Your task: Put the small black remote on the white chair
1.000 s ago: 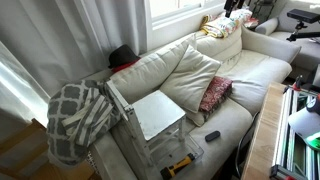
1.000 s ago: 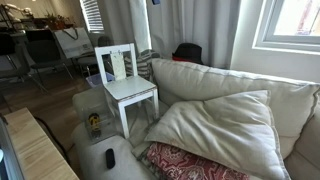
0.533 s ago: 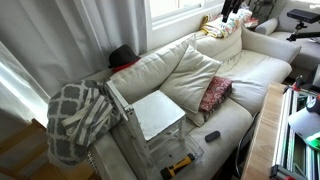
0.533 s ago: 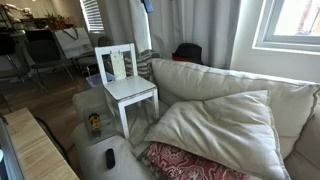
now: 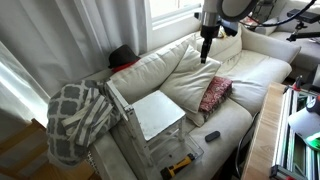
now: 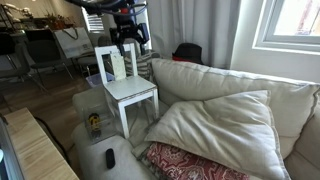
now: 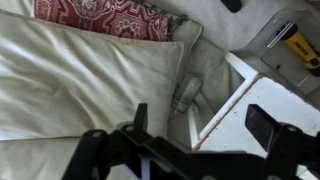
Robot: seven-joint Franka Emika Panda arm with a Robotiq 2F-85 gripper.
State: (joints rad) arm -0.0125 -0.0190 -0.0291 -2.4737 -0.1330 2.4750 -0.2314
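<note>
The small black remote (image 5: 213, 136) lies on the sofa's front seat edge, also in the other exterior view (image 6: 110, 158); a dark end at the top of the wrist view (image 7: 232, 4) may be it. The white chair (image 5: 158, 112) stands on the sofa seat, its square seat panel showing in both exterior views (image 6: 132, 92) and in the wrist view (image 7: 272, 92). My gripper (image 5: 205, 48) hangs open and empty in the air above the cream cushions, well above the chair (image 6: 127, 40). In the wrist view its two fingers (image 7: 203, 122) straddle the chair's edge from above.
A yellow-and-black tool (image 5: 180, 163) lies by the chair's legs (image 7: 298, 48). A red patterned cushion (image 5: 215, 93) and large cream cushion (image 6: 215, 125) fill the sofa. A plaid blanket (image 5: 75, 115) drapes one end. A wooden table edge (image 6: 35, 150) is near.
The arm and gripper have come into both exterior views from above and dropped toward the sofa. The remote, chair and cushions have not moved.
</note>
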